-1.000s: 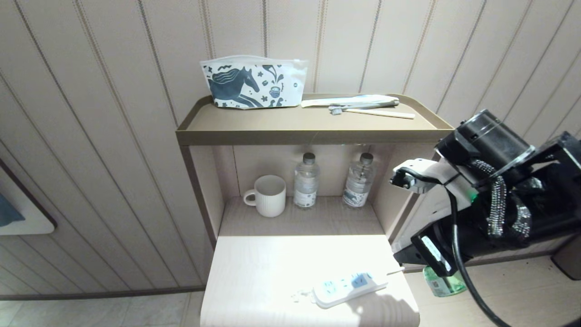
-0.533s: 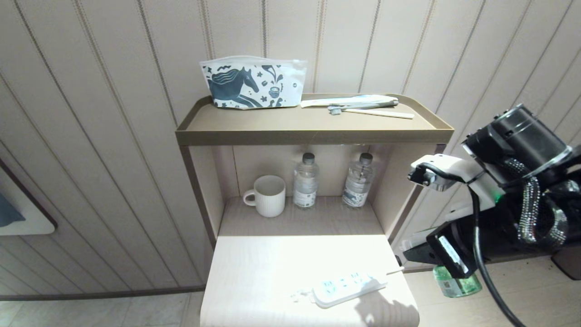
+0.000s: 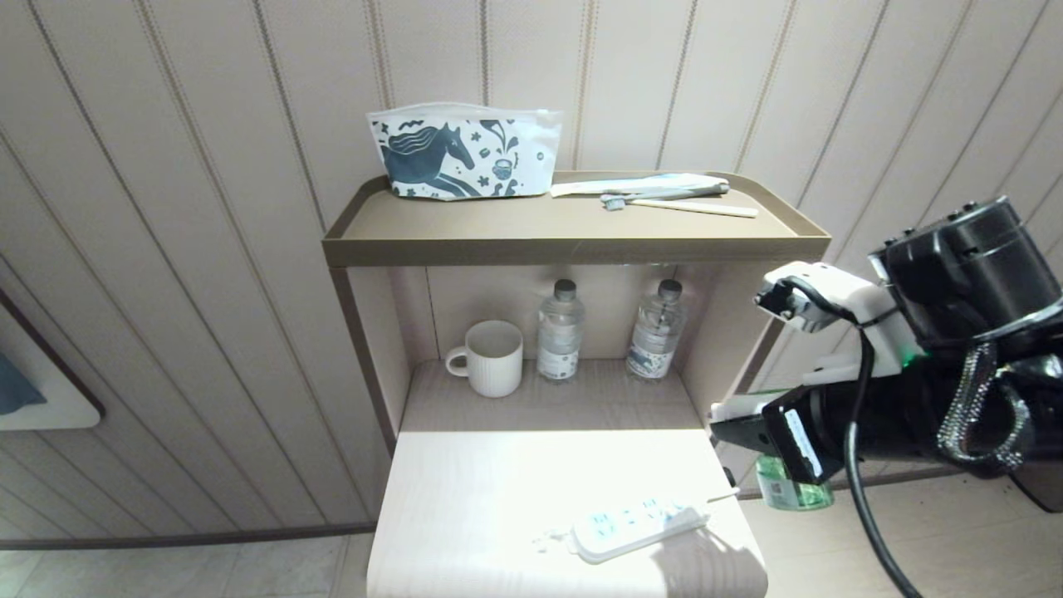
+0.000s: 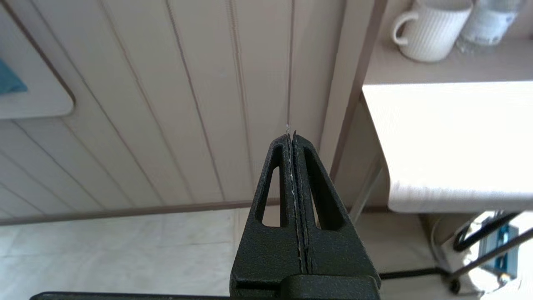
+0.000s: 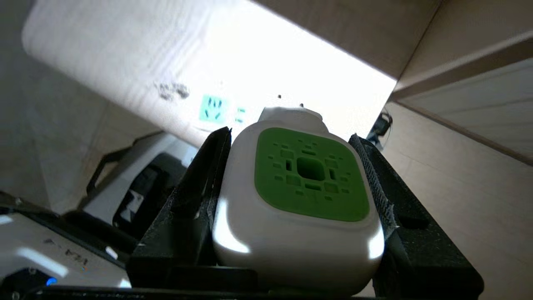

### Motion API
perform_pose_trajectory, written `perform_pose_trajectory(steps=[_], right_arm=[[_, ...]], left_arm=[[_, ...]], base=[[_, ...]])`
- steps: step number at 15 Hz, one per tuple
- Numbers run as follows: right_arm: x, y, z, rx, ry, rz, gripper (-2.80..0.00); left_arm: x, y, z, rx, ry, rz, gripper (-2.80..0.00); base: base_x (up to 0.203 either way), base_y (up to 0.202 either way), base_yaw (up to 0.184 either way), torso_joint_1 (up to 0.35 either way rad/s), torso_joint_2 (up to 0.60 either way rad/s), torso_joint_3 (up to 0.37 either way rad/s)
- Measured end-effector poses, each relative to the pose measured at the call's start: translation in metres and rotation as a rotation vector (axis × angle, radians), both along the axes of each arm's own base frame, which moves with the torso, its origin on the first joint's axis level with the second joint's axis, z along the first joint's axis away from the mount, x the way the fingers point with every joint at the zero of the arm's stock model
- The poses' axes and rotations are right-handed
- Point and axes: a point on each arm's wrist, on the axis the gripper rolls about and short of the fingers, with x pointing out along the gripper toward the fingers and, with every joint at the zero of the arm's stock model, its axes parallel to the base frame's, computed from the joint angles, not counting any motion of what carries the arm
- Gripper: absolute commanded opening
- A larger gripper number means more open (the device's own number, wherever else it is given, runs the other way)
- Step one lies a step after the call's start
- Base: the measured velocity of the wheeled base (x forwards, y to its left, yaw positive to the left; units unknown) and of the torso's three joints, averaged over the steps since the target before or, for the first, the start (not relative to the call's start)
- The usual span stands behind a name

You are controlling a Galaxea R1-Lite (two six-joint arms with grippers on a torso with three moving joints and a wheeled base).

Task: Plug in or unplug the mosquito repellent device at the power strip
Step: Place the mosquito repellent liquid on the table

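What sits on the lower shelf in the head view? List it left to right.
white ribbed mug → clear water bottle with grey cap → second clear water bottle, nearest the shelf's right wall.

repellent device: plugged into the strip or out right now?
Out. The right gripper is clamped on the mosquito repellent device, holding it off the table's right edge, apart from the power strip, whose sockets in the head view are empty.

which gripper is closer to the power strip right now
Right. The right gripper, holding the mosquito repellent device, hangs just off the power strip's right end; the left gripper is beyond the table's opposite side.
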Motion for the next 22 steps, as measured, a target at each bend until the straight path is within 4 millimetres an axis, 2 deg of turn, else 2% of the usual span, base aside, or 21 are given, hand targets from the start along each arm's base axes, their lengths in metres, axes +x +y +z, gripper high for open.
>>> perform_pose_trajectory(steps=[5, 9, 13, 22], right_arm=[[0.002, 0.001, -0.007, 0.018, -0.151, 0.006, -2.8], [0.004, 0.004, 0.0, -0.014, -0.263, 0.067, -2.8], [0.006, 0.004, 0.001, -0.027, -0.274, 0.081, -2.8], [0.013, 0.012, -0.009, -0.053, -0.242, 0.099, -2.8]], left_arm=[[0.0, 0.0, -0.001, -0.037, -0.003, 0.003, -2.8], [0.0, 0.0, -0.001, -0.037, -0.002, 0.004, -2.8], [0.0, 0.0, -0.001, -0.038, -0.001, 0.003, -2.8], [0.0, 0.0, -0.001, -0.038, -0.001, 0.003, -2.8]], base=[[0.0, 0.0, 0.0, 0.0, 0.0, 0.0], [0.0, 0.0, 0.0, 0.0, 0.0, 0.0], [0.0, 0.0, 0.0, 0.0, 0.0, 0.0], [0.0, 0.0, 0.0, -0.011, 0.02, 0.013]])
